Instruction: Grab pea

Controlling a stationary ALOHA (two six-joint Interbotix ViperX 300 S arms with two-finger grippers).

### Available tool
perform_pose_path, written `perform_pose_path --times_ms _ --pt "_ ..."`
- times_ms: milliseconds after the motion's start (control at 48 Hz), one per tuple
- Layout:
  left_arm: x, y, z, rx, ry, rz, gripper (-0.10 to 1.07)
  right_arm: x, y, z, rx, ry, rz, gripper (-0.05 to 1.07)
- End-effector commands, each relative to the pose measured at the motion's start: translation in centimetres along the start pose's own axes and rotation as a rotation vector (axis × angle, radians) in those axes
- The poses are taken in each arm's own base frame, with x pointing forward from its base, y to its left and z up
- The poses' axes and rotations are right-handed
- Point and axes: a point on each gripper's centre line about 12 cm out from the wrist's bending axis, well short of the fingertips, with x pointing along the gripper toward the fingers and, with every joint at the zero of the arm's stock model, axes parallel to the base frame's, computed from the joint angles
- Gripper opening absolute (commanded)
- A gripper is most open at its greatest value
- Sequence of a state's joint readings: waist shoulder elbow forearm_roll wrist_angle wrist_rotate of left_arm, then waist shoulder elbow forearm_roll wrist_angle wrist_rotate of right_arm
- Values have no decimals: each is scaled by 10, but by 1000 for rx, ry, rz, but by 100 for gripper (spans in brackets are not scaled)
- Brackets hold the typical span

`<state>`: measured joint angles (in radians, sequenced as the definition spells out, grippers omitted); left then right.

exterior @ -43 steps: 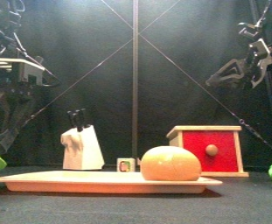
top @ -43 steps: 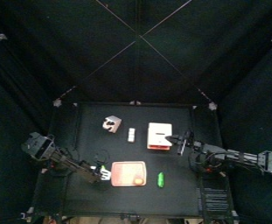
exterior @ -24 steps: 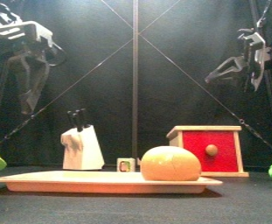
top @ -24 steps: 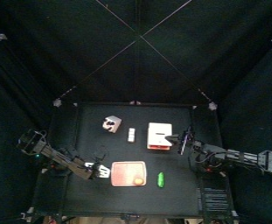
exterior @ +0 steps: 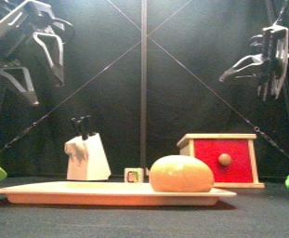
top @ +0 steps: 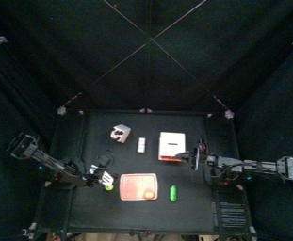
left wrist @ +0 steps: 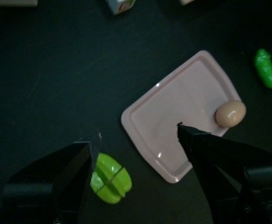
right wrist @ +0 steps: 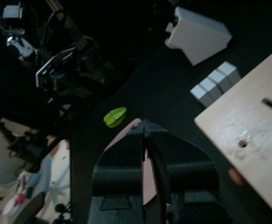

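The small bright green pod-shaped toy pea (top: pixel 172 194) lies on the black table (top: pixel 92 141) in the lower middle of the top view, just beside the right edge of the pink square plastic plate (top: pixel 138 187) and apart from it. In the left wrist view it shows at the upper right (left wrist: pixel 265 67), beyond the plate's far corner. Nothing is holding it yet.

To do the grab well, I judge that the working gripper should come down from directly above with its jaws spread across the pod's narrow width, not along its length, and keep clear of the plate's rim and the pale round beige ball (left wrist: pixel 229 112) resting on the plate. The rounder, paler green oval piece (left wrist: pixel 110 173) near the plate's other side is not the target.

The left gripper (left wrist: pixel 138 153) stands released, its two jaws wide apart, hanging high over the plate's left edge and angled down at the table. The right gripper (right wrist: pixel 146 166) is clenched with nothing between its jaws; its arm sits at the right of the table beside the red wooden box with a pale lid (top: pixel 172 146).
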<state>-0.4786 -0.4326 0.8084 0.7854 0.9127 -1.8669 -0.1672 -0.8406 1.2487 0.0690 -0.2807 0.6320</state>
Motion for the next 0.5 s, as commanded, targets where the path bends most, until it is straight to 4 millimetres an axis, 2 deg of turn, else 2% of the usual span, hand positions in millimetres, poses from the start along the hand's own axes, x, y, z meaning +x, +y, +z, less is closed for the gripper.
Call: perform_pose_path --times_ms 0,250,479 --pt "-4 3 12 60 -86 -84 101 5 9 3 22 -1 32 1" --pt "-11 22 40 173 -270 -211 101 16 12 1 135 36 10 1" --pt "-6 28 53 323 -395 -239 101 36 27 -2 289 203 -96 2"
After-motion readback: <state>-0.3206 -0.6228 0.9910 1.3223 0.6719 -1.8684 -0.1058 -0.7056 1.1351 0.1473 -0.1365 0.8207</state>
